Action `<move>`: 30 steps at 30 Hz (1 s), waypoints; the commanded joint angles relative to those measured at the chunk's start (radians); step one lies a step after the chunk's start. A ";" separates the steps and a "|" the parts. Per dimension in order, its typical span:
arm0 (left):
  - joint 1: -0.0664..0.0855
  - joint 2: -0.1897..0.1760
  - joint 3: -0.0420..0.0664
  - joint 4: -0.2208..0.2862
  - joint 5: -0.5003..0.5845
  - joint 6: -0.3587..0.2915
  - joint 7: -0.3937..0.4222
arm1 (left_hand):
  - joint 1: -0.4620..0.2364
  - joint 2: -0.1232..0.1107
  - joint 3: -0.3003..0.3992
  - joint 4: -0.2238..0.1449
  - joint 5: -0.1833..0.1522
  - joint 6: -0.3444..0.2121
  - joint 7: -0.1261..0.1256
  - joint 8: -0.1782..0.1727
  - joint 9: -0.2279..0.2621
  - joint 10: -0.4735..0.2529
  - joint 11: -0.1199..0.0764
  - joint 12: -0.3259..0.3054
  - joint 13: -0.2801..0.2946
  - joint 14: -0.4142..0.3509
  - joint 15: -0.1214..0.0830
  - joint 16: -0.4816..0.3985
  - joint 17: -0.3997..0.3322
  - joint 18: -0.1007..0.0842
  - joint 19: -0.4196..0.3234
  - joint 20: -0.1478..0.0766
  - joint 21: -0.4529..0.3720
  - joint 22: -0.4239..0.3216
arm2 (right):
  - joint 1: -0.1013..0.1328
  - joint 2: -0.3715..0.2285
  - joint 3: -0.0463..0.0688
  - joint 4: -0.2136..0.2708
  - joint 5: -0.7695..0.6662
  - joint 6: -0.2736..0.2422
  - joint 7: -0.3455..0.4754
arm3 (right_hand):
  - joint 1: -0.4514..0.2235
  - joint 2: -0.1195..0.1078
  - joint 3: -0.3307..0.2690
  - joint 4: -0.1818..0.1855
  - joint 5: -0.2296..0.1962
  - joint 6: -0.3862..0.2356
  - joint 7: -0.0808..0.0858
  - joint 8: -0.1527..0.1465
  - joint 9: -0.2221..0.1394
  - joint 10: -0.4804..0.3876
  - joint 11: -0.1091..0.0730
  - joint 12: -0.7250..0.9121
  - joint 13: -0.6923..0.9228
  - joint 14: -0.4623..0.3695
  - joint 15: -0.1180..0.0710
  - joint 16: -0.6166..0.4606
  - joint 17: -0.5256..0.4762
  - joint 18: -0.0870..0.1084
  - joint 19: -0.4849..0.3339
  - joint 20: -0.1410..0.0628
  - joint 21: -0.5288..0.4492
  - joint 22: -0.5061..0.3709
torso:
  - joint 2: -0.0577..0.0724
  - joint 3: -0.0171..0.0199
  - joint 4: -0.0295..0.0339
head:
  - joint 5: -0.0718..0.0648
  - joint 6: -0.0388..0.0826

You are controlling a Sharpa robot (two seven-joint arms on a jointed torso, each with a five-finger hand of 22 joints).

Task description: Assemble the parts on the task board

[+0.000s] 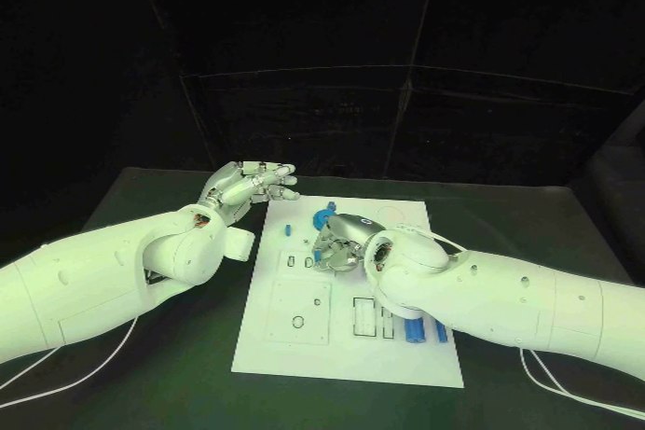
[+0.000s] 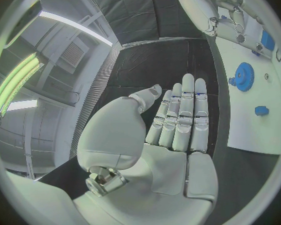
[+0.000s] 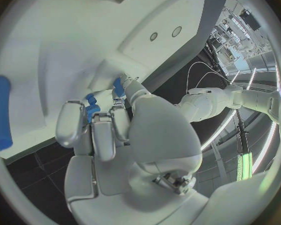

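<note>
The right hand (image 1: pixel 339 243) is over the middle of the board (image 1: pixel 289 341), fingers curled around a small blue part (image 3: pixel 92 105) held above the board. The left hand (image 1: pixel 249 186) hovers off the board's far left corner, fingers straight and holding nothing. A blue gear (image 2: pixel 243 77) lies on the board just beyond the right hand.
</note>
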 commanded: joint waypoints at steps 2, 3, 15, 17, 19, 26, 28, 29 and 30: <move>0.001 0.002 0.001 0.000 -0.006 0.015 0.006 | -0.001 -0.006 0.005 0.001 0.000 0.001 0.007 -0.006 0.000 -0.003 0.003 -0.005 -0.001 0.005 0.003 -0.005 0.001 0.005 0.004 -0.001 -0.004 -0.002 | -0.004 0.003 -0.002 -0.005 -0.017 0.027 -0.016 | -0.013 -0.008 0.005 0.000 -0.001 0.013 0.000 -0.002 -0.001 -0.004 0.000 -0.005 0.000 0.074 -0.003 -0.006 0.113 -0.013 -0.003 -0.001 -0.002 -0.002 | 0.000 -0.0003 -0.0012 | 0.000 0.000; 0.001 0.002 0.001 0.000 -0.006 0.015 0.006 | -0.001 -0.006 0.005 0.001 0.000 0.001 0.007 -0.006 0.000 -0.003 0.003 -0.005 -0.001 0.005 0.003 -0.005 0.001 0.005 0.004 -0.001 -0.004 -0.002 | -0.004 0.003 -0.002 -0.005 -0.016 0.028 -0.016 | -0.016 -0.011 0.007 0.000 -0.001 0.010 0.000 -0.004 -0.002 -0.004 0.000 -0.006 -0.001 0.074 -0.002 -0.006 0.112 -0.013 -0.003 -0.001 -0.003 -0.003 | 0.000 -0.0005 -0.0008 | -0.001 0.000; 0.001 0.000 0.001 0.000 -0.006 0.015 0.005 | -0.002 -0.006 0.006 0.001 0.000 0.001 0.007 -0.006 0.000 -0.004 0.004 -0.005 -0.001 0.006 0.003 -0.006 0.002 0.005 0.004 -0.001 -0.005 -0.002 | -0.007 -0.001 -0.021 -0.001 -0.020 0.045 -0.018 | -0.039 -0.042 0.014 0.000 0.009 -0.025 0.015 -0.029 -0.005 -0.021 0.012 -0.027 -0.021 0.071 0.007 -0.012 0.101 -0.009 -0.014 0.006 -0.012 -0.021 | 0.000 -0.0007 0.0013 | 0.000 -0.004; 0.001 0.000 0.001 0.000 -0.006 0.015 0.004 | -0.002 -0.006 0.006 0.001 0.000 0.001 0.007 -0.006 0.000 -0.004 0.004 -0.005 -0.001 0.006 0.003 -0.006 0.002 0.005 0.004 -0.001 -0.005 -0.002 | -0.008 -0.002 -0.023 0.001 -0.022 0.047 -0.019 | -0.041 -0.044 0.015 0.000 0.011 -0.028 0.016 -0.031 -0.004 -0.022 0.013 -0.029 -0.023 0.071 0.008 -0.013 0.100 -0.009 -0.015 0.007 -0.013 -0.023 | 0.000 -0.0005 0.0008 | 0.000 -0.005; 0.001 0.000 0.001 0.000 -0.006 0.016 0.004 | -0.002 -0.006 0.006 0.001 0.000 0.001 0.007 -0.006 0.000 -0.004 0.004 -0.005 -0.001 0.006 0.003 -0.006 0.002 0.005 0.004 -0.001 -0.005 -0.002 | -0.008 -0.003 -0.024 0.002 -0.024 0.048 -0.019 | -0.042 -0.047 0.016 0.000 0.013 -0.031 0.017 -0.033 -0.004 -0.024 0.014 -0.032 -0.025 0.070 0.009 -0.014 0.099 -0.009 -0.016 0.007 -0.014 -0.025 | 0.000 -0.0003 0.0005 | 0.001 -0.005; 0.001 0.000 0.001 -0.001 -0.006 0.016 0.003 | -0.002 -0.006 0.006 0.001 0.000 0.001 0.007 -0.006 0.000 -0.004 0.004 -0.005 -0.001 0.006 0.003 -0.006 0.002 0.005 0.004 -0.001 -0.005 -0.002 | -0.008 -0.006 -0.026 0.004 -0.031 0.034 -0.026 | -0.052 -0.063 0.017 -0.001 0.030 -0.057 0.027 -0.047 -0.004 -0.036 0.022 -0.047 -0.040 0.068 0.015 -0.019 0.090 -0.006 -0.023 0.013 -0.021 -0.039 | 0.000 0.0002 0.0007 | 0.000 -0.006; 0.001 0.000 0.001 -0.001 -0.006 0.016 0.003 | -0.002 -0.006 0.006 0.001 0.000 0.001 0.007 -0.006 0.000 -0.004 0.004 -0.005 -0.001 0.006 0.003 -0.006 0.002 0.005 0.004 -0.001 -0.005 -0.002 | -0.008 -0.007 -0.026 0.005 -0.034 0.026 -0.030 | -0.056 -0.068 0.017 0.000 0.036 -0.064 0.029 -0.051 -0.004 -0.039 0.024 -0.050 -0.043 0.068 0.017 -0.020 0.088 -0.005 -0.025 0.015 -0.023 -0.043 | 0.000 0.0005 0.0011 | 0.000 -0.006; 0.001 0.000 0.001 -0.001 -0.006 0.016 0.003 | -0.002 -0.006 0.006 0.001 0.000 0.001 0.007 -0.006 0.000 -0.004 0.004 -0.005 -0.001 0.006 0.003 -0.006 0.002 0.005 0.004 -0.001 -0.005 -0.002 | -0.008 -0.007 -0.026 0.005 -0.035 0.022 -0.033 | -0.057 -0.070 0.017 0.000 0.037 -0.066 0.029 -0.052 -0.004 -0.040 0.025 -0.052 -0.045 0.068 0.017 -0.021 0.087 -0.005 -0.026 0.015 -0.024 -0.044 | 0.000 0.0006 0.0011 | 0.000 -0.006; 0.001 0.000 0.001 -0.001 -0.006 0.016 0.003 | -0.002 -0.006 0.006 0.001 0.000 0.001 0.007 -0.006 0.000 -0.004 0.004 -0.005 -0.001 0.006 0.003 -0.006 0.002 0.005 0.004 -0.001 -0.005 -0.002 | -0.008 -0.007 -0.026 0.005 -0.035 0.020 -0.034 | -0.058 -0.071 0.016 0.001 0.037 -0.068 0.030 -0.052 -0.004 -0.041 0.025 -0.053 -0.046 0.068 0.018 -0.021 0.086 -0.005 -0.026 0.016 -0.024 -0.045 | 0.000 0.0004 0.0010 | 0.000 -0.006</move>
